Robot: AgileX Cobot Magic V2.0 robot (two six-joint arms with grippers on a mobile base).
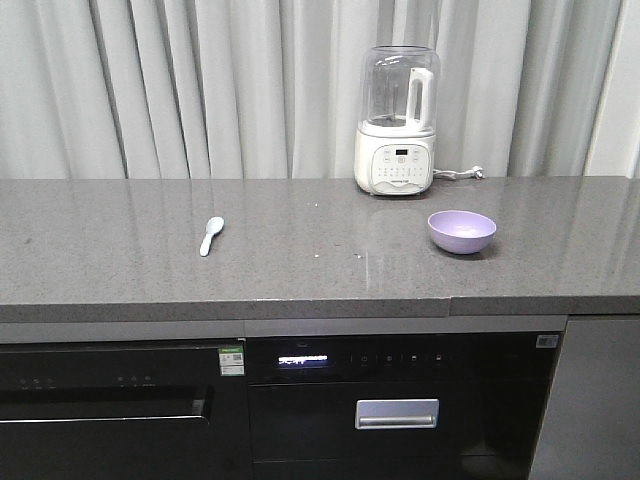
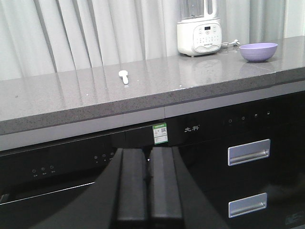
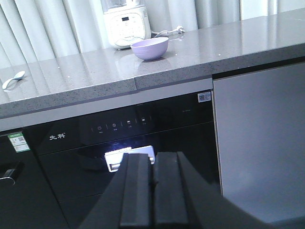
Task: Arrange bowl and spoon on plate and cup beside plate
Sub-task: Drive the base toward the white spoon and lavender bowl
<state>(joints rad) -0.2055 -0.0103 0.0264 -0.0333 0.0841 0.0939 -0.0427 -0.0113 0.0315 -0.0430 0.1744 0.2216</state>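
Note:
A lilac bowl (image 1: 462, 231) (image 2: 258, 51) (image 3: 149, 48) stands upright on the grey counter, right of centre. The pale spoon (image 1: 211, 235) (image 2: 124, 76) (image 3: 13, 79) lies flat on the counter's left half, far from the bowl. No plate or cup is in view. My left gripper (image 2: 148, 151) is shut and empty, above counter level in front of the counter. My right gripper (image 3: 153, 155) is also shut and empty, above counter level in front of the counter. Neither arm shows in the front view.
A white blender (image 1: 398, 122) with a clear jug stands at the counter's back, just behind the bowl, its cord (image 1: 458, 174) trailing right. Curtains hang behind. The counter's front edge (image 1: 300, 308) overhangs black appliance fronts with metal handles (image 1: 397, 413).

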